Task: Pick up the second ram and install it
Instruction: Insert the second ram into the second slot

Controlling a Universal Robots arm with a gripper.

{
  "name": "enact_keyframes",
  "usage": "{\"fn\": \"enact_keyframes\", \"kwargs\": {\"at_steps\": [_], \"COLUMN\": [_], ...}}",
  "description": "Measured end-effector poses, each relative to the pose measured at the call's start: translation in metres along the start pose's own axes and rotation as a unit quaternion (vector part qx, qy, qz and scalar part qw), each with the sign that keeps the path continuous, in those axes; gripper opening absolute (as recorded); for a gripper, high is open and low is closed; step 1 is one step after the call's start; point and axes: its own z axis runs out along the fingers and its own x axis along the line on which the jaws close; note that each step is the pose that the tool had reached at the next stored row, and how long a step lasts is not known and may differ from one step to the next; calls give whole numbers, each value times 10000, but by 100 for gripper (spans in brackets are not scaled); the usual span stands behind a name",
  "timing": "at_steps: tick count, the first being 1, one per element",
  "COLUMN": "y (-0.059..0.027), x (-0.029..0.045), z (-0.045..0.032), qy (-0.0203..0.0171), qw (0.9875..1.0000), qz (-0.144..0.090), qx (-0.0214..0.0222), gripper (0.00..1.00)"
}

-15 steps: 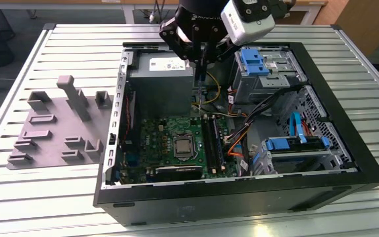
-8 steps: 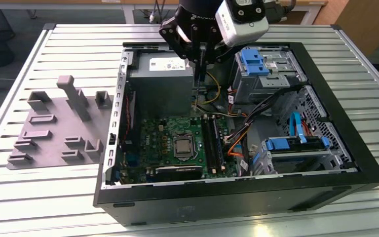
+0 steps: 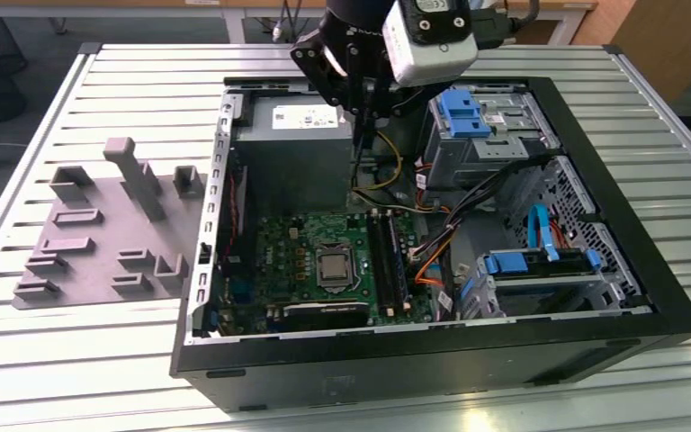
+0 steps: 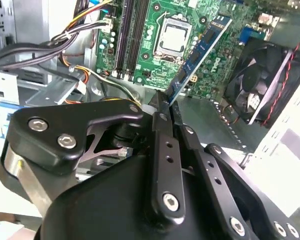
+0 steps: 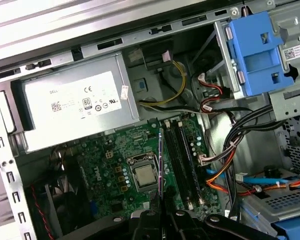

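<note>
Overhead, claw [image 4: 166,100] pinching the second ram [image 4: 200,52], white-labelled, above the green motherboard [image 4: 160,55].

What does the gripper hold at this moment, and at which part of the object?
The gripper is shut on the second ram, a thin blue-green stick. Its fingers pinch the stick at one end, and the rest projects freely above the motherboard inside the open computer case.
</note>
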Motion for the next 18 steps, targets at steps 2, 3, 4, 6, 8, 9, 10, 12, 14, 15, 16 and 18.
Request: {"fn": "enact_keyframes", "kwargs": {"at_steps": [2,3,4,6,8,9,10,12,14,15,16,18], "y": [0,0,0,0,0,0,0,0,0,0,0,0], "x": [0,0,0,0,0,0,0,0,0,0,0,0], "z": [1,2,3,4,5,6,6,8,9,9,10,11], "qy": [0,1,1,2,3,3,4,4,5,6,6,7], "qw": [9999,9998,9997,9993,9987,9984,9980,9971,9961,9955,9948,9934], "qz": [126,188,250,375,505,574,637,762,886,953,1015,1148], "qx": [1,2,1,2,3,3,4,4,4,5,5,6], "gripper": [14,14,14,14,14,14,14,14,14,14,14,14]}}
